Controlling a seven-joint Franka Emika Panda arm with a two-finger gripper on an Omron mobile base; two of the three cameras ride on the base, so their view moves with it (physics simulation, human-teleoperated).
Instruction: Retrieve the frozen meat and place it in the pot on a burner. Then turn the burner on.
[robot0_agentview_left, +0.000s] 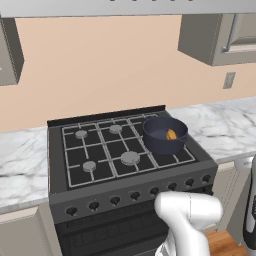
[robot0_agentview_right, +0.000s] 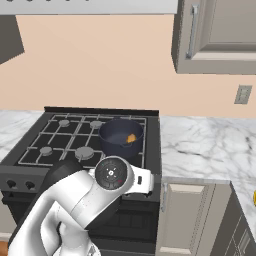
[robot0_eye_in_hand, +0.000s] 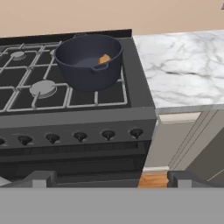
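Fingers (robot0_eye_in_hand: 112, 177) spread wide, empty, before black stove (robot0_eye_in_hand: 74, 118), marble counter (robot0_eye_in_hand: 183, 65) beside, peach wall (robot0_agentview_left: 100, 65)

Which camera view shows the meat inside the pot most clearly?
The hand view: the meat appears largest there, against the pot far inner wall. The left base view and right base view show it as a small orange spot inside the pot.

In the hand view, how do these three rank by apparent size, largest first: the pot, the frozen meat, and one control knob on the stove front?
1. The pot, clearly largest.
2. The frozen meat and a control knob look about alike; the knob is nearer the camera, so I leave these two unranked.
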